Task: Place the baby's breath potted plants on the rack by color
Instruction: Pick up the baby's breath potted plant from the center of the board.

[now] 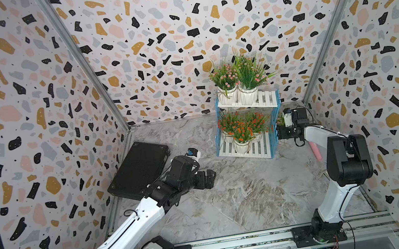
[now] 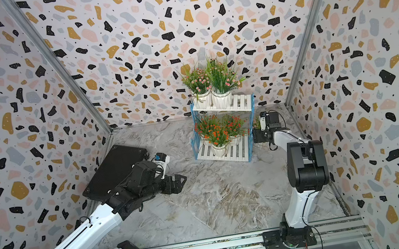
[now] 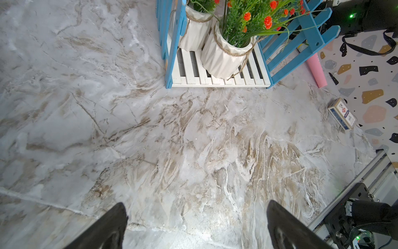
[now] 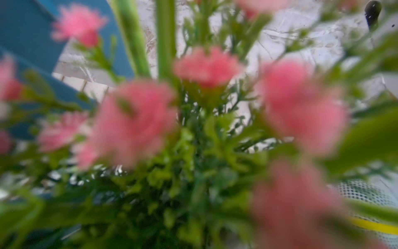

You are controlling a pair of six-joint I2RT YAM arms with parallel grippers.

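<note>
Plants (image 3: 243, 19) w/ ribbed white pots (image 3: 221, 58) on slatted rack (image 3: 219, 80).

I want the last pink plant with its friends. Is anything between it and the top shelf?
Yes: the rack's blue side frame stands between the last pink plant and the top shelf. It probably has to go over that. The shelf's end there is bare.

Pale pink plant, green leaves (image 4: 133, 120): blurred, fills the right wrist view; in both top views only a sliver shows beside the white-slatted rack with blue side frames (image 1: 276, 145).
Right gripper (image 1: 281, 130): fingertips hidden; grip unclear.
Orange-red plants in white ribbed pots (image 3: 226, 51): tops cropped in the left wrist view.
</note>
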